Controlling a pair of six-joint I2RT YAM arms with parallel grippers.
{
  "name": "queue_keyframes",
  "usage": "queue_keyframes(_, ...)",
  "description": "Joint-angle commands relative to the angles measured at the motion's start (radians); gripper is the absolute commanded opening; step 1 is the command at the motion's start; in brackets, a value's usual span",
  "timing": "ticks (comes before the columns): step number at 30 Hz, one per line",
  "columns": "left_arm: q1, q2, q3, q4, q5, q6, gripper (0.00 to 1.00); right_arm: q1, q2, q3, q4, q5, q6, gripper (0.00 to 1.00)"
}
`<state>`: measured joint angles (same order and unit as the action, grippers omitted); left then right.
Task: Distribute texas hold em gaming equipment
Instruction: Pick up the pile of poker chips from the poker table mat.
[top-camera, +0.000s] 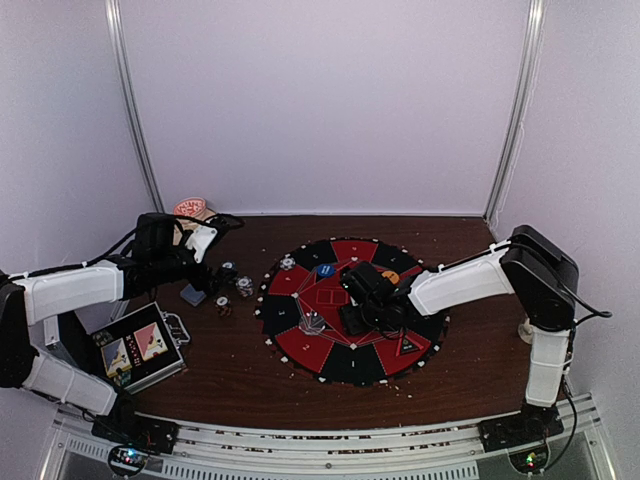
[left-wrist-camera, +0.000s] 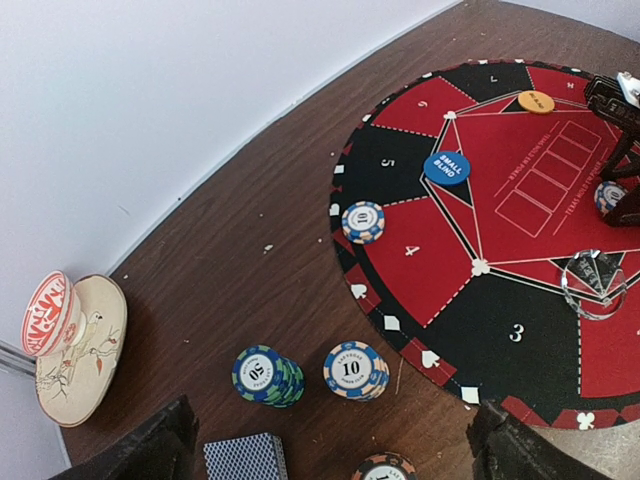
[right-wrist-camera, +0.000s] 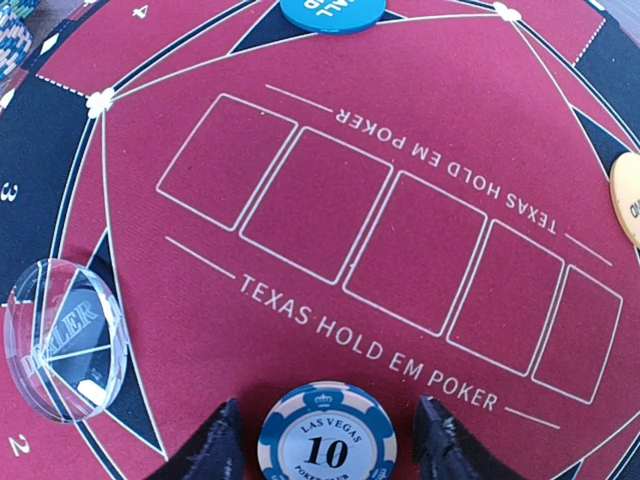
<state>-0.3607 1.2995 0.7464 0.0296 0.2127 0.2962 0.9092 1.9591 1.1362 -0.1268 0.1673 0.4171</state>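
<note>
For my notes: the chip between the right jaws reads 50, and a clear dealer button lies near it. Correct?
No: the right wrist view shows the blue-and-white poker chip reads 10, not 50. The clear dealer button does lie near it.

A robot test cell in a lab, not a card room. Plain white panels (top-camera: 320, 100) close in the dark wooden tabletop (top-camera: 470, 350) at its far edge and both side edges, joined by bare metal uprights (top-camera: 135, 110) at the far corners. Along the near edge runs a slotted aluminium rail (top-camera: 330, 455), and two white-and-black robot arms are bolted there, the left arm (top-camera: 70, 290) and the right arm (top-camera: 470, 280), with loose black cables (top-camera: 590, 310) hanging off them. A round poker mat (top-camera: 300, 345) and some poker chips (left-wrist-camera: 355, 370) lie on the wood
</note>
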Motion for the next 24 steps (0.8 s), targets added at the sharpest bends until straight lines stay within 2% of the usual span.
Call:
queue_keyframes(1, 0.003, -0.012, -0.008, 0.053, -0.007, -0.010, 0.98, 0.006, 0.000, -0.023, -0.073, -0.037, 0.012, 0.56)
queue_keyframes(6, 0.003, -0.013, -0.009, 0.055, -0.008, -0.010, 0.98, 0.005, -0.005, -0.026, -0.074, -0.037, 0.013, 0.54)
queue_keyframes(24, 0.002, -0.006, -0.010, 0.061, -0.014, -0.011, 0.98, 0.005, -0.037, -0.030, -0.071, -0.013, 0.016, 0.36)
